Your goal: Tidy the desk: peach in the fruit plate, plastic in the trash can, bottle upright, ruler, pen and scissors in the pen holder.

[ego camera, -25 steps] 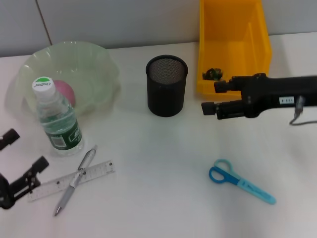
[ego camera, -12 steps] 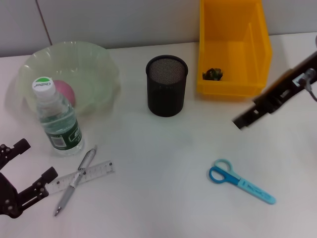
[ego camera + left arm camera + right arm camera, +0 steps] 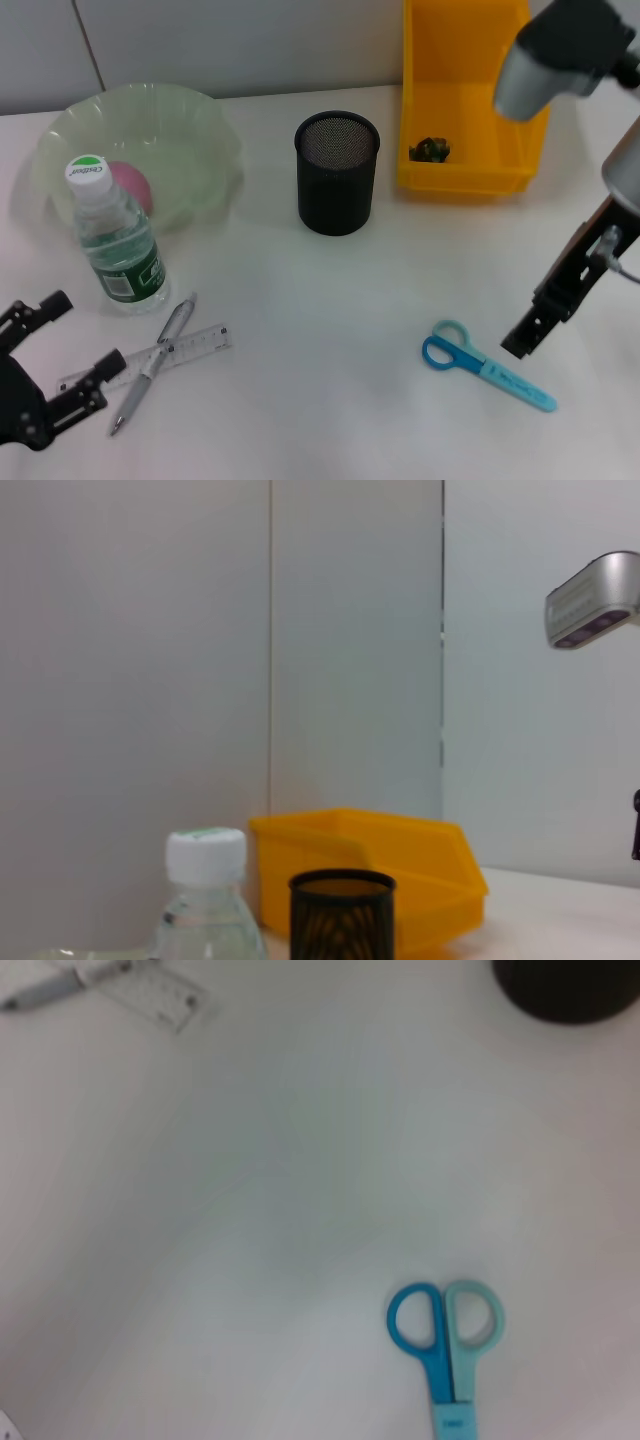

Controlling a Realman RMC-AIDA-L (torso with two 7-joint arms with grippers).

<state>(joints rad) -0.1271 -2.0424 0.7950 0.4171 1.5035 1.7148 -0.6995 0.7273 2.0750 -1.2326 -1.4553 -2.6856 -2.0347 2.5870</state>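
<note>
The pink peach (image 3: 130,185) lies in the green fruit plate (image 3: 190,120). In front of the plate the bottle (image 3: 115,238) stands upright. The pen (image 3: 152,362) lies crossed over the clear ruler (image 3: 190,347) on the table. My left gripper (image 3: 88,330) is open just left of the ruler's end, holding nothing. Blue scissors (image 3: 485,366) (image 3: 445,1345) lie at the near right. My right gripper (image 3: 528,335) hangs just right of them. The black mesh pen holder (image 3: 337,172) stands at the centre. A dark plastic scrap (image 3: 432,150) lies in the yellow trash can (image 3: 470,180).
The left wrist view shows the bottle cap (image 3: 205,852), the pen holder (image 3: 342,912) and the yellow bin (image 3: 410,865) before a grey wall. The ruler (image 3: 150,990) and pen (image 3: 40,992) show far off in the right wrist view.
My right arm swung from the front of the yellow bin down toward the near right, ending beside the scissors. My left gripper shifted slightly right, closer to the ruler's end.
</note>
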